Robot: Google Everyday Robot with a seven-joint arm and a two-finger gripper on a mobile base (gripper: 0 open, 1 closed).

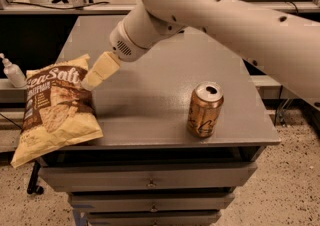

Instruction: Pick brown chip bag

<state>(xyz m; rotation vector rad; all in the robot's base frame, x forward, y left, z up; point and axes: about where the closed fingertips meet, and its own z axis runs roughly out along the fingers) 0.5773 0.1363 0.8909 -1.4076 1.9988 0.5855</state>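
Camera view: brown chip bag [54, 112] lies just lower-left of pincer [87, 84].

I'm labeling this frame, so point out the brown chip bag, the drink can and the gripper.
brown chip bag [54, 106]: camera view, dark front panel.
drink can [203, 117]: camera view, side wall.
gripper [87, 84]: camera view, tip, by the bag's top right.

brown chip bag [55, 110] overhanging table [150, 100], gripper [86, 85] at corner

On the grey counter [150, 95] (drawers [150, 182] beneath) the brown chip bag [55, 112] is laid overhanging the left edge, a gold can [204, 111] stood centre-right; the tool [88, 83] is held by the bag's top.
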